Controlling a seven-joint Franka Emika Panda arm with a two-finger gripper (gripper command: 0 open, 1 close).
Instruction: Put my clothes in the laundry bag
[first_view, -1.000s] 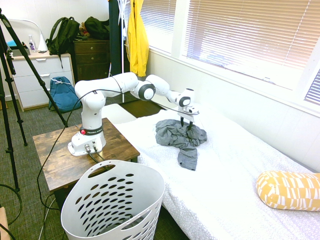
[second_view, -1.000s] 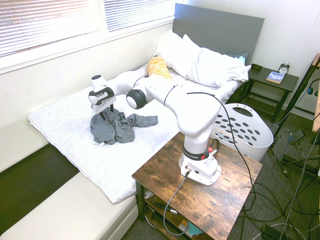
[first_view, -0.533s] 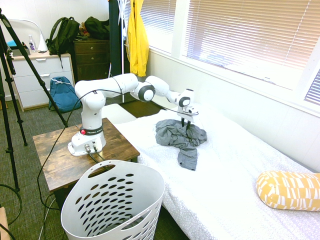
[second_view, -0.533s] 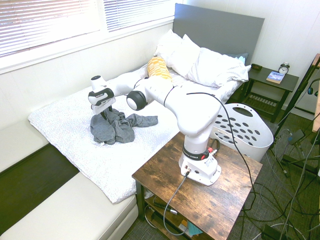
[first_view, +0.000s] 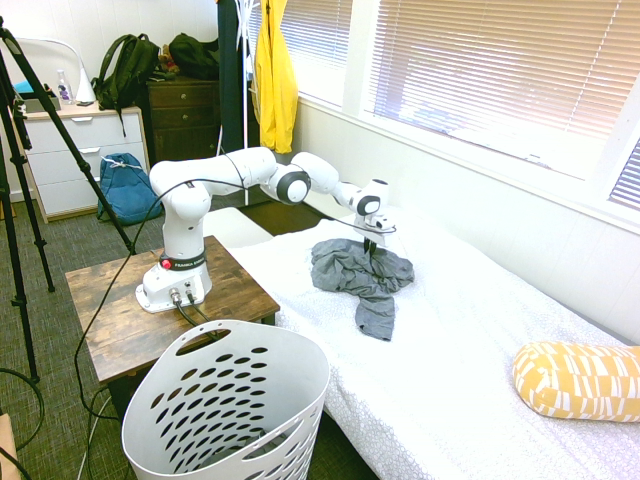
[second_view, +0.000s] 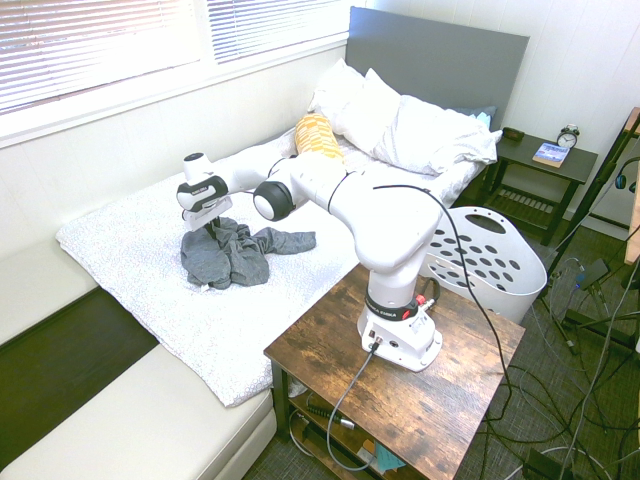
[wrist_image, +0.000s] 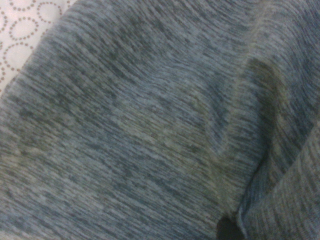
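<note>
The clothes (first_view: 360, 272) are one crumpled heather-grey garment on the white bedspread, also seen from the other side (second_view: 228, 255). Its knit fabric (wrist_image: 150, 125) fills the wrist view. My gripper (first_view: 371, 246) points straight down into the far top fold of the heap (second_view: 209, 226), and its fingers are pinched together on the fabric. The laundry bag (first_view: 230, 400) is a white basket with oval holes. It stands upright on the floor beside the bed and the wooden table (second_view: 490, 260), well away from the garment.
A wooden side table (first_view: 110, 300) sits beside the bed. A yellow patterned pillow (first_view: 575, 380) and white pillows (second_view: 400, 125) lie toward the bed's head. A yellow jacket (first_view: 275, 75) hangs by the window, with a blue backpack (first_view: 125, 185) on the floor.
The two fingers stood apart over the garment a second ago and have come together on its top fold. The arm has hardly moved and the garment lies as before.
</note>
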